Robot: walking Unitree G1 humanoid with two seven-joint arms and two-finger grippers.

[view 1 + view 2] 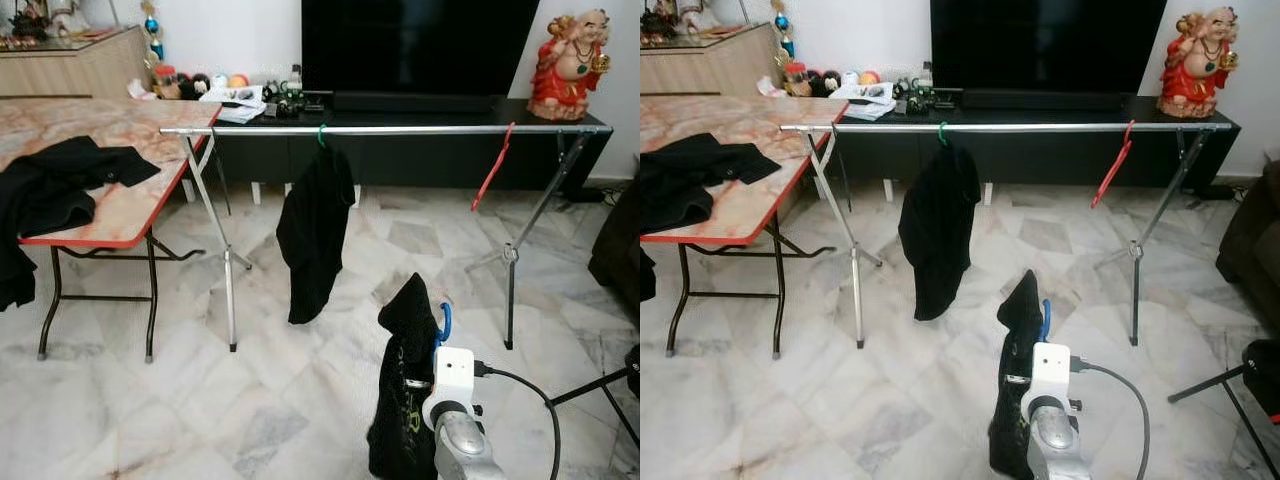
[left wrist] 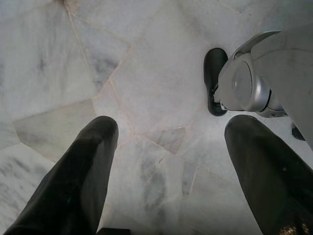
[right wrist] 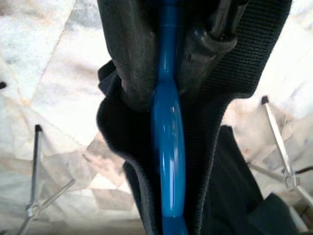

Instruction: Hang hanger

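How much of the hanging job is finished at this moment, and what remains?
Done: one black garment already hangs from the rail on a green hanger, and an empty red hanger too. In hand: the right gripper is shut on the blue hanger carrying another black garment, low before the rail. Left: lift and hook it on.

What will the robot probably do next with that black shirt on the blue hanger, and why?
Probably step forward and lift: the right hand grips the blue hanger carrying a black shirt, well short of and below the rail, which has free space between the hung garment and the red hanger.

Blue hanger (image 1: 444,322), seemingly in black garment (image 1: 402,390)
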